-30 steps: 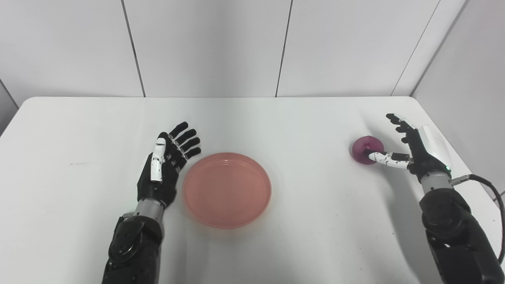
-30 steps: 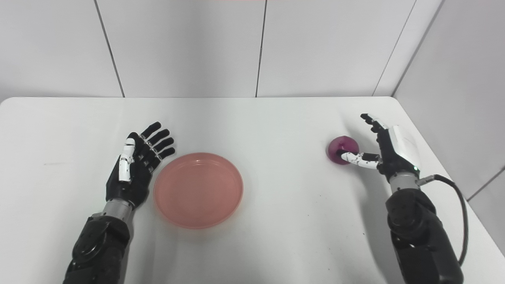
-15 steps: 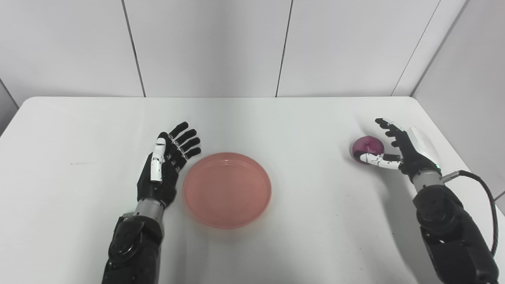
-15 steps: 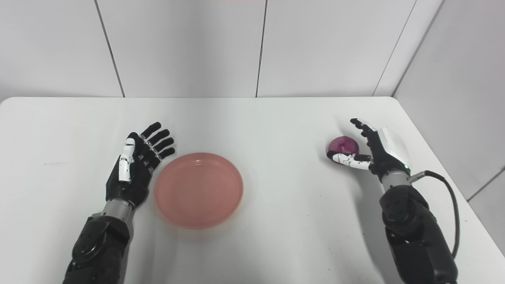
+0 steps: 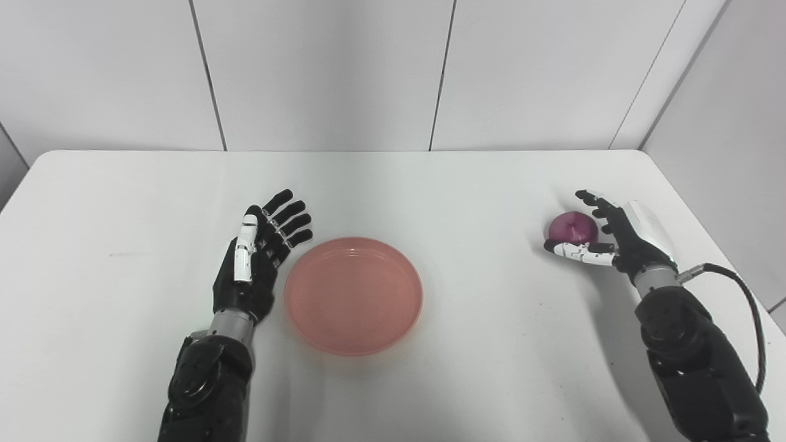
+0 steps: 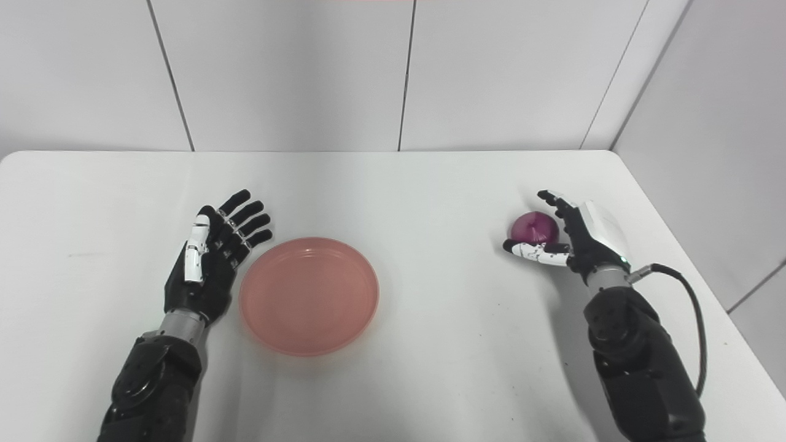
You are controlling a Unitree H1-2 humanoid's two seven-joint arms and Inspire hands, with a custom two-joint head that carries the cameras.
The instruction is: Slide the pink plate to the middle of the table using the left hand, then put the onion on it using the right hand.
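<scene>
Your left hand (image 5: 255, 258) is held above the white matte table (image 5: 123, 202), fingers extended and holding nothing, just beside the left rim of the pink plate (image 5: 353, 294). The plate is round, shallow, smooth and glossy, sitting near the table's middle, slightly toward the near edge. Your right hand (image 5: 608, 236) cups the onion (image 5: 572, 226) near the right edge: thumb under its front, fingers curved behind. You cannot tell whether the grip is closed. The onion is round, purple-red, with a smooth skin.
</scene>
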